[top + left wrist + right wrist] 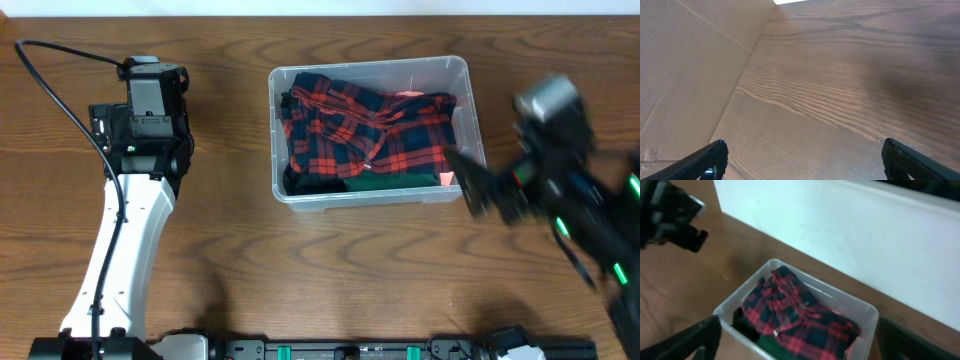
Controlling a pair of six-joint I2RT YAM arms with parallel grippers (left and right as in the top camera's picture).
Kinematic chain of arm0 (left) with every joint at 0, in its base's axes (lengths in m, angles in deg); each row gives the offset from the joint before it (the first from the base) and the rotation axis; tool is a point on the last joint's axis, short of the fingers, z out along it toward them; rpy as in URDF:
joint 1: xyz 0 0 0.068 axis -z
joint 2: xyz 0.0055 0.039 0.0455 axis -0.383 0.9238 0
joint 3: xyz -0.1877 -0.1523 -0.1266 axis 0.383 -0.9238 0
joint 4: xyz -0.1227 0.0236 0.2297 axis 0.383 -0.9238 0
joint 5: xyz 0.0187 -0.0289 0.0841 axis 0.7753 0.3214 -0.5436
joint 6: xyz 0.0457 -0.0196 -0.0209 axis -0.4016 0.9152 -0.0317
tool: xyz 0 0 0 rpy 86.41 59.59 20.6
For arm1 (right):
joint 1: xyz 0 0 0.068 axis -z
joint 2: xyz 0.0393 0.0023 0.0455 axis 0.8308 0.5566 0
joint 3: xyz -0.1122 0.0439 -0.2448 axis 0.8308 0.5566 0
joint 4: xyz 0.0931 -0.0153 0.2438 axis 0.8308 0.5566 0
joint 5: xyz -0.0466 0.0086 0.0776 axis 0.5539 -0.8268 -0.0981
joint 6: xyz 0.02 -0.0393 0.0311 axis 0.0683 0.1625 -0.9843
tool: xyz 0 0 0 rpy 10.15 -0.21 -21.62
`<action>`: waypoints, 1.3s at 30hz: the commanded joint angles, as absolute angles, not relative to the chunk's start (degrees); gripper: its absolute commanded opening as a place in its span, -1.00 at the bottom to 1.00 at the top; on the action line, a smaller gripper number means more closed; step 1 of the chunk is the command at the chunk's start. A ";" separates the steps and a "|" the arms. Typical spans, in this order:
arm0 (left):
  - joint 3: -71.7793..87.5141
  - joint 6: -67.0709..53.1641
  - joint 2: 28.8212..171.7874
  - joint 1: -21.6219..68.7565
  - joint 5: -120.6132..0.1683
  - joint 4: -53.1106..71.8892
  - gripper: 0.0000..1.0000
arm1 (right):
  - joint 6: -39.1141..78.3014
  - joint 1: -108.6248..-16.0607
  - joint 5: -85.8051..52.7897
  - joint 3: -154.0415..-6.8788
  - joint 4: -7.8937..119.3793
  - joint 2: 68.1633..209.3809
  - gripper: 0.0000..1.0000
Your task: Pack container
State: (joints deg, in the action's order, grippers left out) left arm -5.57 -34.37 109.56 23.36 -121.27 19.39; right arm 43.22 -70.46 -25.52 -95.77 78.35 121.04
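Observation:
The clear plastic container stands at the middle of the table and holds a red and dark plaid cloth over a green cloth. In the right wrist view the container and plaid cloth lie below and ahead of my right gripper, which is open and empty. In the overhead view my right gripper is blurred, just right of the container's front right corner. My left gripper is open and empty over bare wood, far left of the container.
A white wall runs behind the table's far edge. A tan cardboard-like panel stands at the left of the left wrist view. A black cable loops by the left arm.

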 commanded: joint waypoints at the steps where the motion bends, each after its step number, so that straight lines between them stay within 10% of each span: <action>1: -4.55 -34.31 109.89 23.18 -121.75 19.19 0.96 | 44.10 -69.70 -23.21 -95.75 81.17 114.39 0.98; 27: -4.55 -34.31 109.89 23.18 -121.75 19.19 0.96 | 43.88 -69.70 -18.77 -94.09 102.57 97.41 0.99; 39: -4.55 -34.31 109.89 23.18 -121.75 19.19 0.96 | 43.85 -68.65 -19.43 -80.01 90.00 93.76 0.98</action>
State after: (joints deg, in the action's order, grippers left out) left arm -5.57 -34.37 109.56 23.36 -121.25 19.35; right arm 43.26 -69.79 -19.97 -83.97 92.19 95.86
